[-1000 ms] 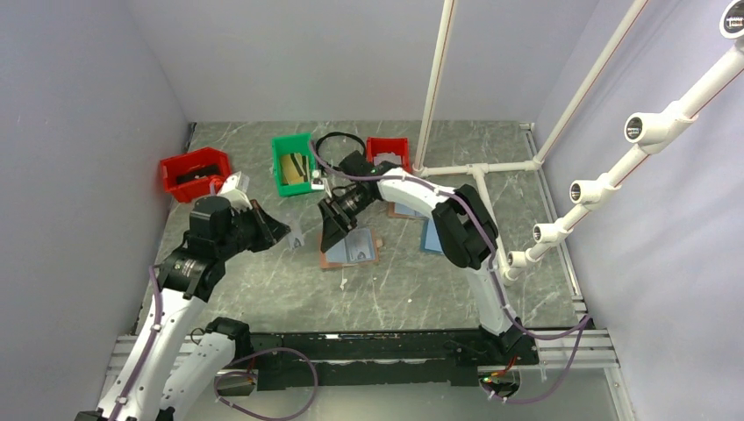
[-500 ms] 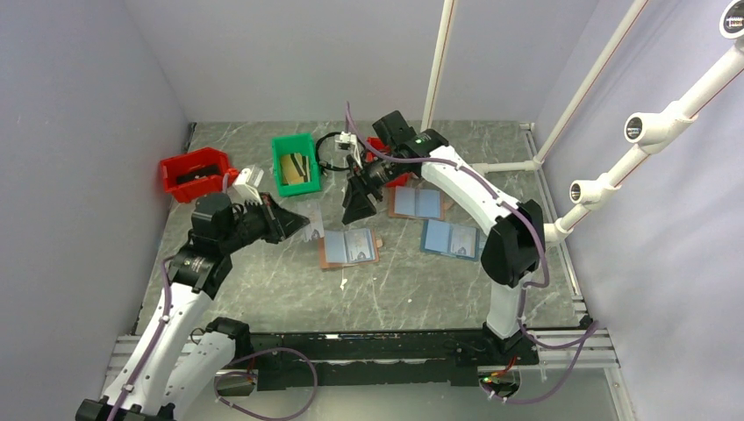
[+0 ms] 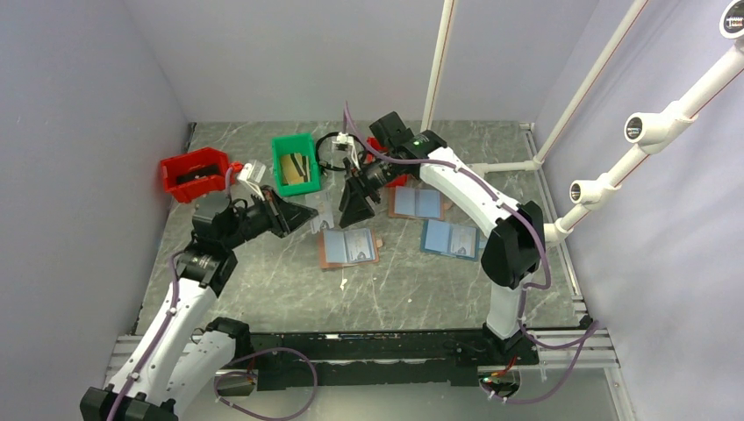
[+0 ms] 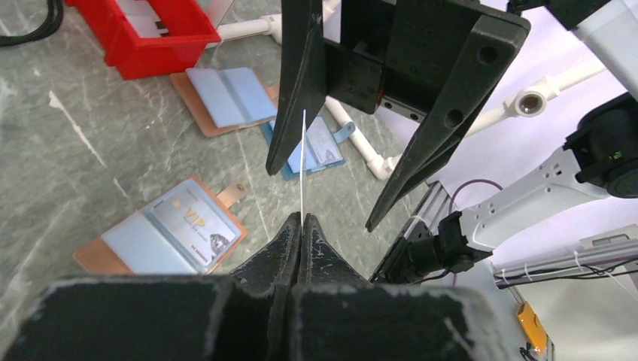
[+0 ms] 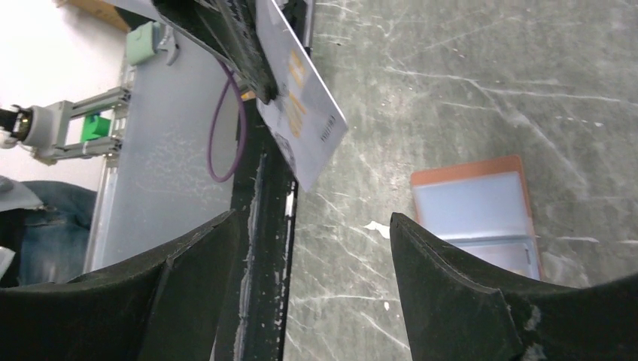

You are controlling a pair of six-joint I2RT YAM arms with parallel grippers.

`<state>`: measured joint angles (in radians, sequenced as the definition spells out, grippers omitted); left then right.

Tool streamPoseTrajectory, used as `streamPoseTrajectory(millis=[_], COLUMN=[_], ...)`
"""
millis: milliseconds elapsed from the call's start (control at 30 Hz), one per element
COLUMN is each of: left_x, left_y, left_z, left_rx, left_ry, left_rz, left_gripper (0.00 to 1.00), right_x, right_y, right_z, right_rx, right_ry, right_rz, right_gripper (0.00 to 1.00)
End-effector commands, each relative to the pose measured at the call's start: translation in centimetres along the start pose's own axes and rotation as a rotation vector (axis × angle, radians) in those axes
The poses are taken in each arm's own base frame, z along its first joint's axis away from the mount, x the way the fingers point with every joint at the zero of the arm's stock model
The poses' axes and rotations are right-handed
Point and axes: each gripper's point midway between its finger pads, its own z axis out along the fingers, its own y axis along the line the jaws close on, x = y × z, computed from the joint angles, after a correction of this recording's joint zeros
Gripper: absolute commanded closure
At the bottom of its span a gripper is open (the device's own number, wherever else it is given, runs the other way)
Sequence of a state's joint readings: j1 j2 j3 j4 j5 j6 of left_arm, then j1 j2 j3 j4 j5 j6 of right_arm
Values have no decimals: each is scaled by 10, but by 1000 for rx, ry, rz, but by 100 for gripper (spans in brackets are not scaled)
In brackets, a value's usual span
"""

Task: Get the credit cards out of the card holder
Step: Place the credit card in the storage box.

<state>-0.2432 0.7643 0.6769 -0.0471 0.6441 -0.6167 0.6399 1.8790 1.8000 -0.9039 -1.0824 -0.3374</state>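
One credit card [image 4: 192, 222], seemingly "VIP"

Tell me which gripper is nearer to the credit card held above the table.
Left. The left gripper is shut on the credit card at its edge; the right gripper faces it, jaws open, not touching.

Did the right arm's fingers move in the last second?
Yes. The right fingers pulled away from over the open card holder, toward the back wall. They now sit just beyond its far edge.
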Motion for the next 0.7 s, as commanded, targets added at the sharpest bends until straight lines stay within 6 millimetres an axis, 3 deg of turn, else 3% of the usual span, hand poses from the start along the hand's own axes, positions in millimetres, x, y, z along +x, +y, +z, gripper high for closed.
streamPoseTrajectory(millis=[0, 233, 400, 533, 667], left_x=[-12, -16, -19, -18, -16], left_y=[-20, -27, -31, -30, -23], left_z=[4, 6, 9, 11, 11], left_rx=[120, 170, 203, 204, 171], left_ry=[-42, -68, -78, -77, -81], left_rz=[45, 43, 32, 23, 8], left_gripper=[100, 100, 100, 100, 100], right_x=[-15, -20, -23, -26, -25], right_y=[20, 33, 35, 37, 31], right_z=[4, 5, 7, 7, 9], right_rx=[-104, -187, -218, -229, -196], right_ry=[-51, -91, -104, -112, -111], right_rz=[-19, 27, 68, 82, 97], right_gripper=[24, 27, 40, 60, 99])
